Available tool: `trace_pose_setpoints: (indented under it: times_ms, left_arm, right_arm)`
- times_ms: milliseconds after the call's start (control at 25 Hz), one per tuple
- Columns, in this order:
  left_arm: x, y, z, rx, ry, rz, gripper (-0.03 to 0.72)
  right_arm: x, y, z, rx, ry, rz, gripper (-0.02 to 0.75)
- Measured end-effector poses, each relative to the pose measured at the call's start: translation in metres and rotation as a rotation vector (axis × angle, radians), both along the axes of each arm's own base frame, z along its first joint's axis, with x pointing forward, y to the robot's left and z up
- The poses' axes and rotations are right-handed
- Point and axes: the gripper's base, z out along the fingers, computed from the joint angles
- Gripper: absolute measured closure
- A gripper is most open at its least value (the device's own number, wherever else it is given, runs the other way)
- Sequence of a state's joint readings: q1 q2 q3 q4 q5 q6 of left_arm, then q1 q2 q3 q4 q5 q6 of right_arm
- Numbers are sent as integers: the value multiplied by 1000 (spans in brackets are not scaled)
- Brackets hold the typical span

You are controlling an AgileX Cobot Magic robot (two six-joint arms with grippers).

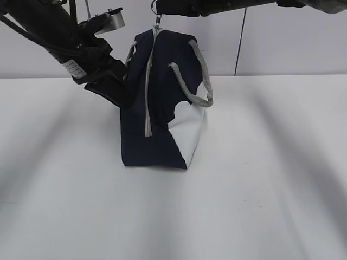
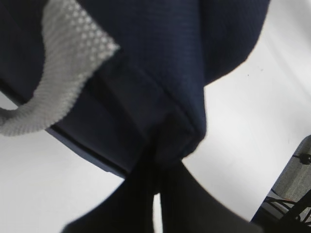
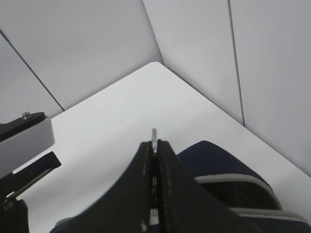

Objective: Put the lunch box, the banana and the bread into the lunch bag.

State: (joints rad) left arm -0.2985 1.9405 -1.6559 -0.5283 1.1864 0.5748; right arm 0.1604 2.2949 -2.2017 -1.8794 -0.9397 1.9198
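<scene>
Standing upright on the white table (image 1: pixel 260 179), the lunch bag (image 1: pixel 157 124) has its grey zipper (image 1: pixel 148 92) running up the near end panel to the top, and the zipper looks closed along the length that shows.

Left pincer (image 2: pixel 156 160): fingers pressed together, with a fold of the bag's navy fabric pinched between them at a corner seam. In the exterior view this pincer sits against the bag's upper left side. One grey strap handle (image 2: pixel 63 82) loops just up and left of the pinch point in the left wrist view.

Right pincer (image 3: pixel 154 145): closed tight, with a thin metal piece, the ring pull (image 3: pixel 154 134), caught between the fingertips and poking out beyond them. In the exterior view this pincer hangs directly above the bag's top edge, with the pull (image 1: pixel 158 20) linking it to the zipper's upper end. Below and to the right of the pincer tips the bag's navy top and grey trim show.

Lunch box, banana, bread: not seen in any view.
</scene>
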Motion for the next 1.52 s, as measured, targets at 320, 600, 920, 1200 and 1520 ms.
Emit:
trace_pose_setpoints:
  times_ms: [320,600,920,1200,1520]
  left_arm:
    - [1,0,0,2,-9,-4,687]
    - [1,0,0,2,-17,-9,687]
    - [0,1,0,11,-12,-22,687]
    - [0,1,-1,19,-12,-29,687]
    - [-1,1,-1,25,-13,-40,687]
  right_arm:
    - [6,-3,2,4,-25,-75,754]
    - [12,-5,-6,4,-20,-114,754]
    - [30,-13,-29,10,11,-202,754]
    - [41,-16,-42,23,19,-225,754]
    - [60,-16,-68,33,7,-255,754]
